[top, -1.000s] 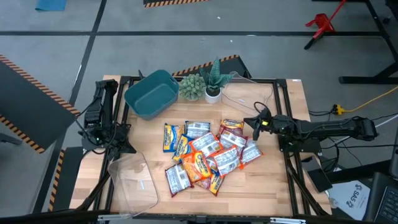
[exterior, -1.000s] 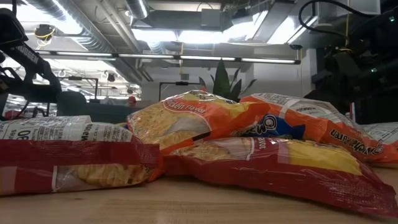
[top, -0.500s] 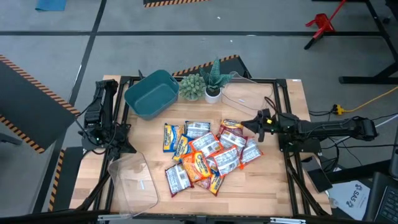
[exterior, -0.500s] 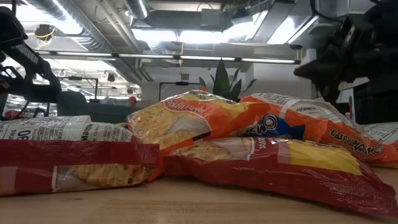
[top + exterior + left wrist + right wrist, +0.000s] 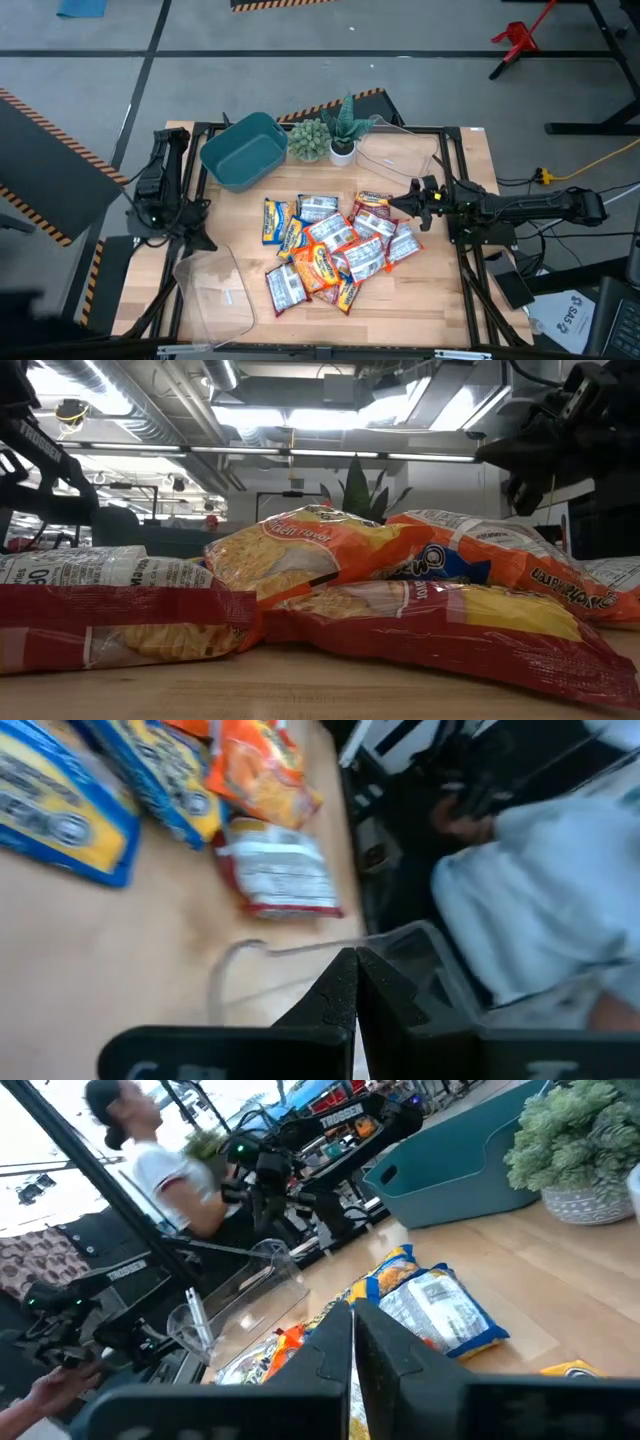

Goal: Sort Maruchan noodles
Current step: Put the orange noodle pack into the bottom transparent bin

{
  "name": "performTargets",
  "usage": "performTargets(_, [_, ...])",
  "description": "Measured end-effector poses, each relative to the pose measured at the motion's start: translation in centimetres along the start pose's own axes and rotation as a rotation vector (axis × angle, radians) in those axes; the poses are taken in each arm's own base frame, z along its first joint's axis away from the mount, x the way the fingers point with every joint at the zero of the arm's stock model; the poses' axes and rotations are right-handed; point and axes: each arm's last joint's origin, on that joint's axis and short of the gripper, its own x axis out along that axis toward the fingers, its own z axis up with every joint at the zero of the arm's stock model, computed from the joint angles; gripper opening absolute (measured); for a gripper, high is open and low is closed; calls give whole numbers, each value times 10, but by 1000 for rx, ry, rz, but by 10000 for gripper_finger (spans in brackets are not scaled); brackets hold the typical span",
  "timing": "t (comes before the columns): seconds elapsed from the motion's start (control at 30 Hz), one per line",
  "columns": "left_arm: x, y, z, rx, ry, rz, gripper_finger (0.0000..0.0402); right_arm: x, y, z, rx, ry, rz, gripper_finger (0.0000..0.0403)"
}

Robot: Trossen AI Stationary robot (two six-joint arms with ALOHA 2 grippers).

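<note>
From above, you had about a dozen noodles [image 5: 335, 245] heaped mid-table, their long axes fanning every way: the blue-yellow packet [image 5: 274, 220] at the left ran near-to-far, the silvery one [image 5: 285, 288] at the near edge slanted. One teal bin [image 5: 244, 150] sat at the far left, two plants [image 5: 325, 138] beside it, one clear tub [image 5: 216, 292] near left, another [image 5: 398, 152] far right. Your right gripper [image 5: 397, 205] hung at the heap's right edge, jaws pressed together, holding nothing; your left gripper [image 5: 205, 240] waited by the near tub, jaws also together.

At table level, an orange packet [image 5: 300, 550] lay atop a red one [image 5: 440, 625], both lengthwise across the view.

Your left wrist showed its fingers [image 5: 340, 1000] touching, empty.

Your right wrist showed the same, with a person [image 5: 165, 1165] beyond.
</note>
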Motion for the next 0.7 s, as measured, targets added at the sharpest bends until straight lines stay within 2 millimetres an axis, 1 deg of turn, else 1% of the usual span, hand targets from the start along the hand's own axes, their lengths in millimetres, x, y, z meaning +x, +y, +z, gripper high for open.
performTargets(0.1, [0, -5, 0, -47, 26, -47, 0, 0, 0, 0, 0, 3, 5, 5])
performTargets(0.27, [0, -6, 0, -49, 57, -59, 0, 0, 0, 0, 0, 6, 8, 5])
performTargets(0.3, [0, -6, 0, -30, 54, -58, 0, 0, 0, 0, 0, 12, 14, 5])
performTargets(0.33, [0, -5, 0, 32, 34, -48, 0, 0, 0, -1, 0, 17, 20, 5])
performTargets(0.4, [0, -3, 2, 141, -56, -6, 0, 0, 0, -2, 2, 29, 22, 5])
performTargets(0.43, [0, -3, 4, 169, -115, 18, 0, 0, 0, -2, 7, 41, 29, 5])
performTargets(0.57, [-2, -1, 11, 171, -354, 119, 0, 0, 2, -4, 26, 83, 93, 12])
performTargets(0.63, [-3, 0, 14, 168, -461, 167, 0, 0, 3, -2, 23, 89, 98, 29])
performTargets(0.7, [-5, 1, 17, 160, -569, 213, 0, 2, 7, 5, -14, 88, 96, 57])
